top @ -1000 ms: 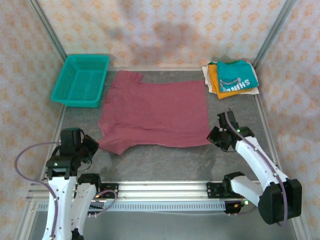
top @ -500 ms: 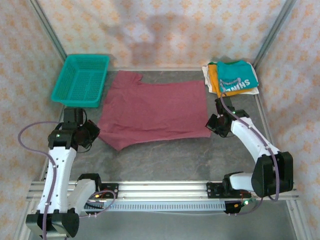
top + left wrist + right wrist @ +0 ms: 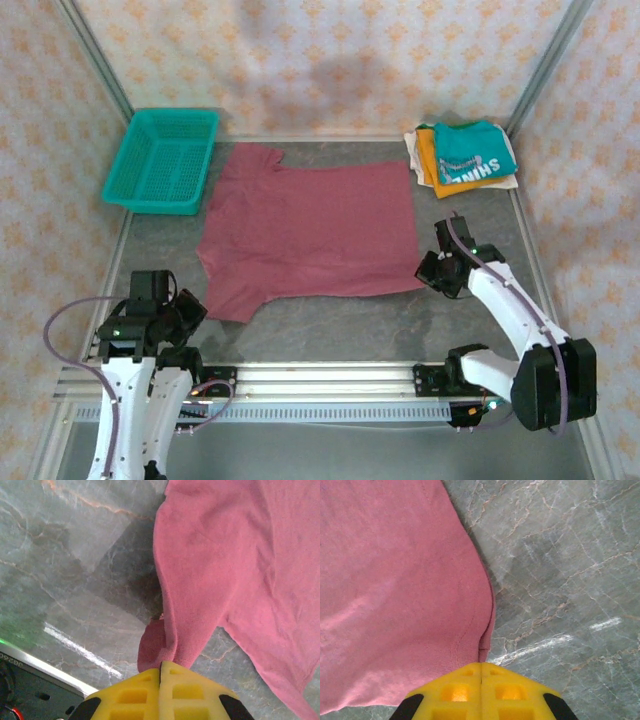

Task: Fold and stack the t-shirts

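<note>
Lying spread flat: maroon t-shirt (image 3: 310, 225).

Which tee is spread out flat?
The maroon tee, laid open mid-table, left end effector and right end effector shut on its near corners. The teal tee, orange tee and cream tee sit folded, stacked far right.

My gripper (image 3: 481, 666) sits at the bottom edge of the view. Its two yellow fingers (image 3: 452, 692) are pressed flat together, with no gap at the seam. A fold of the maroon t-shirt (image 3: 395, 580) is pinched at their tips, where the cloth's curved edge runs down into them. The shirt spreads across the left side, lying smooth with a few soft creases. To the right is the grey marbled tabletop (image 3: 560, 555), veined in white and orange with bright streaks of glare.
</note>
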`<control>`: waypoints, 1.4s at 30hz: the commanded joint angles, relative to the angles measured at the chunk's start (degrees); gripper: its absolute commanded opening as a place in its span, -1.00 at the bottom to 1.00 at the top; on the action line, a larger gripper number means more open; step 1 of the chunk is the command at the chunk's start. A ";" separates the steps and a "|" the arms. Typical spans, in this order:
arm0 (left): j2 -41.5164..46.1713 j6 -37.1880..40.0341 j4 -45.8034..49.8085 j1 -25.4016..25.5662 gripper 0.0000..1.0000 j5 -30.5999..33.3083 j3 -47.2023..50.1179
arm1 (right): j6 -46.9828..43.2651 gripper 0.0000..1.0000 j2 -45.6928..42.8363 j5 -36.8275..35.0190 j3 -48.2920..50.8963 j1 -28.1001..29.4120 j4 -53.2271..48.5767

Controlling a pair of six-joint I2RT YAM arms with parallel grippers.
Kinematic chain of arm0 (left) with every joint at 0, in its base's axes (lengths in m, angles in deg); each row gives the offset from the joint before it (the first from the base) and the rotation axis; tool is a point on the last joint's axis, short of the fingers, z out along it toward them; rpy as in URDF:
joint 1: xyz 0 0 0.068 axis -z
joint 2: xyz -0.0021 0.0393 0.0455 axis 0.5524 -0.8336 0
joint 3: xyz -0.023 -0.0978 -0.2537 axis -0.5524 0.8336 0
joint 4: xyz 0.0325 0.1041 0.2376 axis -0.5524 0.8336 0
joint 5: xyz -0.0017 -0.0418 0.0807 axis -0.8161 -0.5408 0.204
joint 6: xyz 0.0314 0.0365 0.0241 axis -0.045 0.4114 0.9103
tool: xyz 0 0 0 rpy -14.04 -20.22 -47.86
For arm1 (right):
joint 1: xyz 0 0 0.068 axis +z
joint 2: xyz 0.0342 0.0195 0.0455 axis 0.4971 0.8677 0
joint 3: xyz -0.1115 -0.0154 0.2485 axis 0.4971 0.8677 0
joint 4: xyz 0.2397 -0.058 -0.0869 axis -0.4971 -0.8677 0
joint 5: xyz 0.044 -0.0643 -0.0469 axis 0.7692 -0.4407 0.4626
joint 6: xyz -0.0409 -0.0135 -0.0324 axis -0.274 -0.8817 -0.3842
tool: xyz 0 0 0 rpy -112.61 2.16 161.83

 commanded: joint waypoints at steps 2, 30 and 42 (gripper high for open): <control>-1.04 -0.79 -0.46 1.08 -1.00 -1.51 -6.40 | -1.74 -1.00 0.02 0.41 -2.25 -0.20 -0.39; -38.01 15.11 -17.24 -3.14 -1.00 6.88 -23.64 | -6.63 -1.00 24.54 -2.96 -25.01 -0.68 4.16; -48.57 18.03 -19.75 -3.69 -1.00 10.76 -28.60 | -6.98 -1.00 32.63 -3.28 -31.58 -0.86 5.11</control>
